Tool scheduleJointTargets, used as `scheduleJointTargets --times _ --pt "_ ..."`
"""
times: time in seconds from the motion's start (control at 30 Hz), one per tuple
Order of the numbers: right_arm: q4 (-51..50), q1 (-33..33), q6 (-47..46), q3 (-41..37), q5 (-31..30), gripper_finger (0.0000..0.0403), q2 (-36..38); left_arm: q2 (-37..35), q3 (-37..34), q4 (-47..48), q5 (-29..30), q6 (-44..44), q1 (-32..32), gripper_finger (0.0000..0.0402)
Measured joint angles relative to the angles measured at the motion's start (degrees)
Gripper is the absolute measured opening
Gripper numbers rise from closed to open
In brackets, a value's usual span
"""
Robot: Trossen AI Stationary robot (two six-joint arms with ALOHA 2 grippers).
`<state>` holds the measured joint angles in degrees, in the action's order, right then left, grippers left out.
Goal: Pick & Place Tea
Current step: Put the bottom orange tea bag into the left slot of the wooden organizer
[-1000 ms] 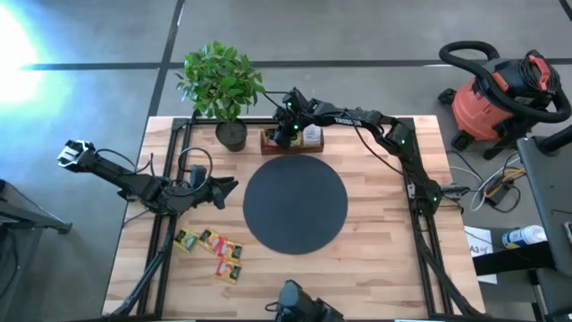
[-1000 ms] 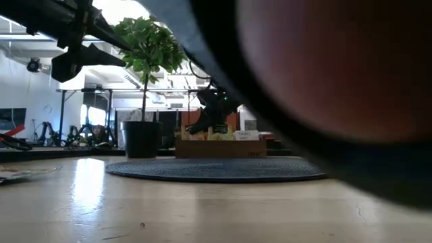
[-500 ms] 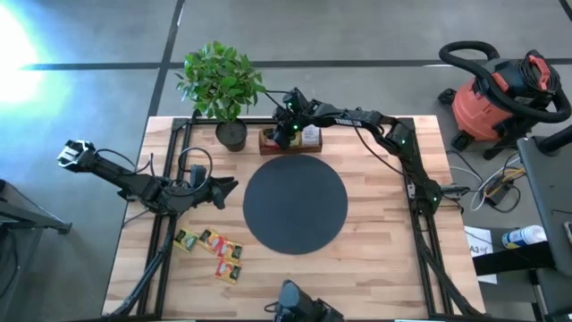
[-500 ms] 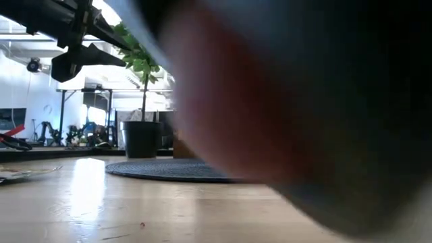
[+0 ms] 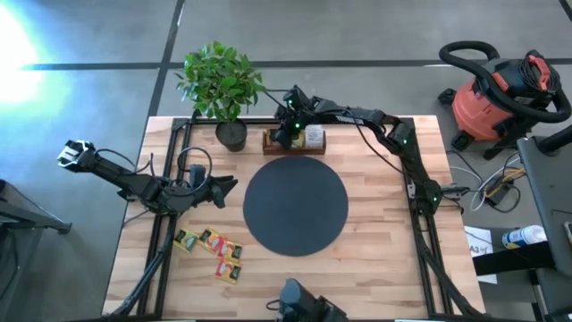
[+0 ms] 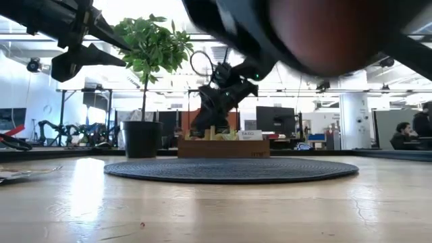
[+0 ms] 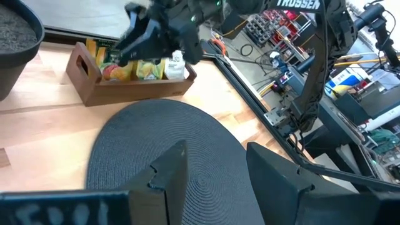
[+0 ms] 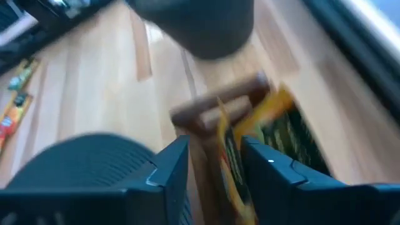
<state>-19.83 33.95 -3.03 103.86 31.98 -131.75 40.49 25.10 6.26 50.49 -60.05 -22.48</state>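
Gleaming wood table (image 5: pixel 375 259); busy workshop

Butcher-block table (image 5: pixel 375 259), light wood. Black round mat (image 5: pixel 295 204) lies centre, just ahead of the left gripper (image 5: pixel 225 189). Wooden tray (image 5: pixel 293 140) sits at the far edge, directly under the right gripper (image 5: pixel 284 131), touching the mat's rim. Potted plant (image 5: pixel 230 134) beside the tray. Loose tea sachets (image 5: pixel 211 245) lie near the left gripper, clear of the mat.
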Motion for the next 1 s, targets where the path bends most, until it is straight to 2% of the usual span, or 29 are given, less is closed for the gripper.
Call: scheduleJointTargets --times 0.17,0.33,0.47,0.6,0.7,0.87,1.0 --pt "-0.17 0.02 2.73 3.84 -0.01 0.0157 1.97 0.0 0.0 0.0 0.0 0.0 0.0 0.0138" --pt "-6.14 -0.63 5.07 8.89 0.4 0.0159 2.28 0.0 -0.02 0.0 -0.12 0.0 0.0 0.0138" --pt "-12.58 -3.31 10.62 12.11 3.69 0.0155 2.9 0.12 -0.02 2.62 -4.03 -0.13 0.0 0.0138" --pt "-19.77 -7.26 14.52 13.68 3.98 0.0153 3.04 1.67 -0.02 11.47 -13.37 -6.64 0.0 0.0138" --pt "-23.28 -10.31 15.99 13.51 3.88 0.0153 3.17 4.38 -0.09 16.26 -24.61 -12.96 -0.25 0.0137" --pt "-27.47 -14.82 16.01 12.8 3.96 0.0148 3.66 11.27 -0.11 14.76 -42.46 -18.92 -2.44 0.0137" --pt "-28.28 -17.55 11.78 12.23 4.06 0.0142 3.66 16.42 1.52 14.3 -48.63 -23.62 -5.61 0.0137"
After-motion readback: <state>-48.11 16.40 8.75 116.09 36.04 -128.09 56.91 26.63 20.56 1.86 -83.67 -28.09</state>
